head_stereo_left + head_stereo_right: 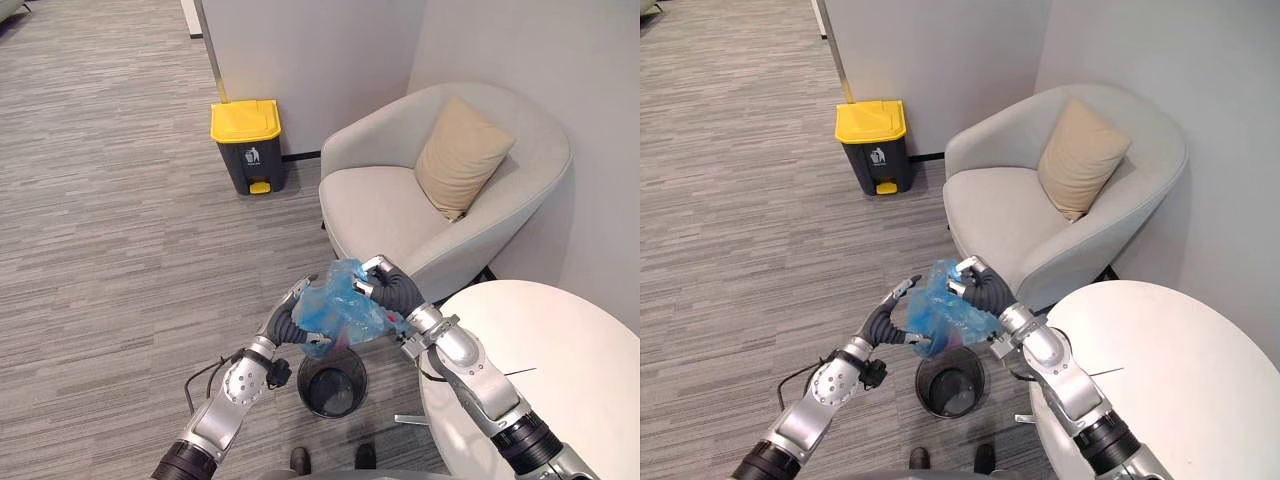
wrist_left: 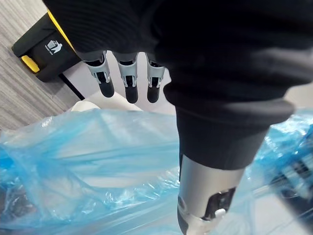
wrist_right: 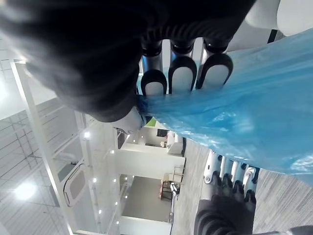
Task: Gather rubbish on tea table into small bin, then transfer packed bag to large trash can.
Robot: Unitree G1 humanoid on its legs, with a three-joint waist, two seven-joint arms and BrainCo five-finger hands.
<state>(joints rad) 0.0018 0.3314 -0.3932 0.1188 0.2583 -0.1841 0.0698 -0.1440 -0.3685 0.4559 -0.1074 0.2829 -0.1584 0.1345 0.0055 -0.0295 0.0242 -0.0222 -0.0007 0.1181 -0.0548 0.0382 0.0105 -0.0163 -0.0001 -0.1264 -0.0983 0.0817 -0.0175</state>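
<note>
The blue plastic bag (image 1: 340, 305) hangs in the air between both hands, directly above the small black mesh bin (image 1: 332, 385), which stands on the carpet just beside the round white tea table's (image 1: 560, 370) left edge. The right hand (image 1: 392, 290) grips the bag's top, its fingertips (image 3: 182, 78) curled and pinching the plastic. The left hand (image 1: 288, 322) is at the bag's other side, its fingers (image 2: 128, 81) straight and its thumb (image 2: 210, 196) lying over the plastic. The yellow-lidded large trash can (image 1: 247, 145) stands against the wall, well apart, near the grey armchair (image 1: 380, 210).
</note>
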